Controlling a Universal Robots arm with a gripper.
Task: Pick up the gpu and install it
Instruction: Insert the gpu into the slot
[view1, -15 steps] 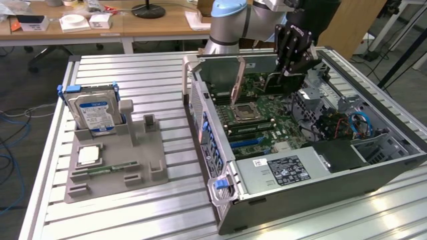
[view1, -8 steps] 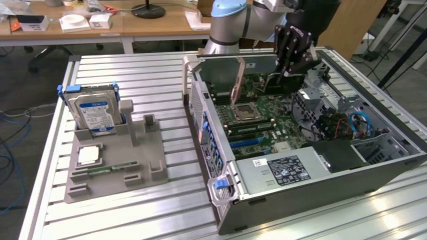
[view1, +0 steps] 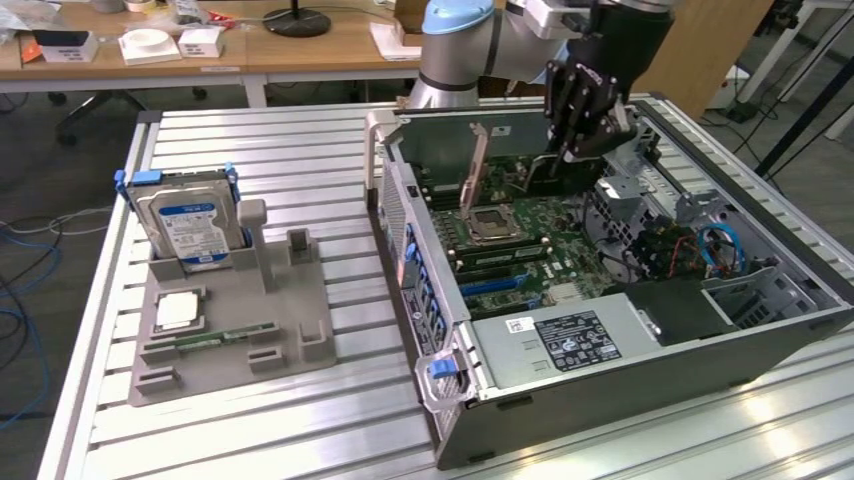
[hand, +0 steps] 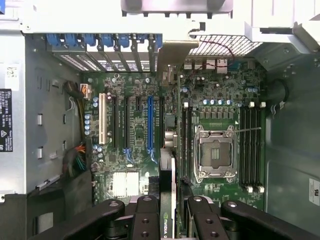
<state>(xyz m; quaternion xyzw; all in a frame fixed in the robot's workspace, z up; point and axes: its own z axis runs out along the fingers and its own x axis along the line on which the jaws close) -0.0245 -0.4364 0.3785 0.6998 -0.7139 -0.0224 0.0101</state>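
Gripping the gpu edge-on in the clenched tool, poised above the motherboard, over its middle.

case: lying open on the surface, exterior view's right.
tray: sitting on the exterior view's left, carrying the drive.
gpu: hanging in the pincer over the board.

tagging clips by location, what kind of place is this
Probably a robotics lab or workshop: a robot arm reaches over an open computer case on a slotted aluminium table, with cluttered wooden desks behind.
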